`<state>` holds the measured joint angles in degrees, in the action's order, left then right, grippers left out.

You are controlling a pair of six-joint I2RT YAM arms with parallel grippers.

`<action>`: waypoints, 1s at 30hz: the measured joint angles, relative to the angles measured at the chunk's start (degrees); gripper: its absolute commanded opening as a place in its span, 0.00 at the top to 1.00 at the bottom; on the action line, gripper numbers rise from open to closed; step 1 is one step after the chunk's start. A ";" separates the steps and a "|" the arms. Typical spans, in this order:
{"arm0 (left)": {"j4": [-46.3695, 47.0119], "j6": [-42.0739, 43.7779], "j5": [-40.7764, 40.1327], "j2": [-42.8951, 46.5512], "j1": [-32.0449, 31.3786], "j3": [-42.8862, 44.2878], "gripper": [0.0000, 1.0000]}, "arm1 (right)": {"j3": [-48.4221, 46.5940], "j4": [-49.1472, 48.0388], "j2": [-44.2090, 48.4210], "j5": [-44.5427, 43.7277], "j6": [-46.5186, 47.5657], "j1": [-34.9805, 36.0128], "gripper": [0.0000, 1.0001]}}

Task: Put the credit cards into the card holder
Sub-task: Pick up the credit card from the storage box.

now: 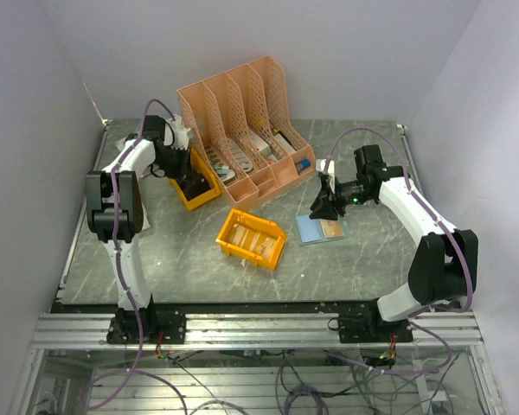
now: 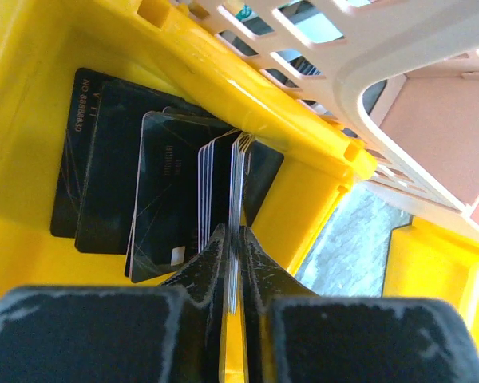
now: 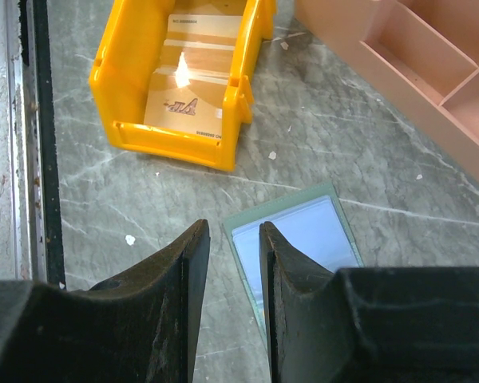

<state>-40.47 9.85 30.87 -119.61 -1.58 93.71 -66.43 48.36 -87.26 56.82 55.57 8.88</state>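
Closest to my bases, on the grey worktop (image 1: pixel 156 259), sits a yellow bin (image 3: pixel 172 142) with pale cards (image 3: pixel 193 84) lying flat in it. Just past it, to the right, lies the card holder (image 3: pixel 299 235). It is spread open with the blue lining up, and its long axis runs roughly across the worktop, a little skewed. My right arm (image 1: pixel 411 203) hangs over it. The right jaws are partly apart with nothing between them, poised above the holder. (From overhead there is a tan patch on the holder's right half, possibly a card lying there; I can't be sure.)

Farther back and well to the left, my left arm (image 1: pixel 125 164) reaches down into a second yellow bin (image 2: pixel 32 96) tucked against the pink organiser (image 1: pixel 242 112). The left jaws are pinched almost closed on a few thin cards (image 2: pixel 239 175) held together edge-on, their long sides running straight out from the jaws into the bin. More dark credit cards (image 2: pixel 104 167) lean against the bin's wall beside them.

The next move, I judge, turns on this: the gripped cards are in my left jaws, while the holder lies well away to the right, nearer the bases and under my right arm. The cards would need to travel rightward and turn from upright to flat, their long sides matched to the holder's pocket.
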 measured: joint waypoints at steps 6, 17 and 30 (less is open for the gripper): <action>-0.24 0.17 2.19 -0.63 0.17 0.33 0.76 | 0.00 0.00 0.00 0.00 0.02 -0.17 0.68; -0.20 -0.37 2.05 -2.25 -0.50 0.35 0.70 | 0.00 0.09 0.00 0.02 0.46 -0.20 0.68; -1.68 -0.42 1.49 -3.50 -0.61 0.63 0.73 | -0.04 0.28 0.00 0.02 0.66 -0.31 0.68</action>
<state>-42.15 9.43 32.36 -123.11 -2.20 94.35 -66.48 48.64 -87.26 56.84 56.23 8.58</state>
